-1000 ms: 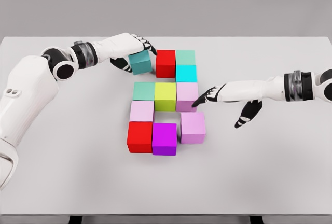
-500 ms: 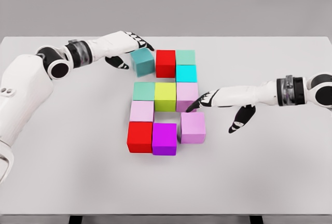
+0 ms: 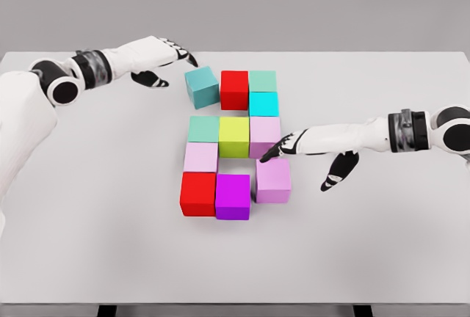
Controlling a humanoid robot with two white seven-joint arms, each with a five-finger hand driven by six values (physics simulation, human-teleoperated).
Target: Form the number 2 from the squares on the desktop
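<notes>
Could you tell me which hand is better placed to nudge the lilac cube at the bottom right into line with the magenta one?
The right hand: its fingertips sit at the lilac cube's upper edge, while the left hand hovers open far off, up beside the teal cube.

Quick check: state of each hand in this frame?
Left hand: open, holding nothing, clear of the teal cube.
Right hand: open, fingertips at the lilac cube, no grasp.
</notes>
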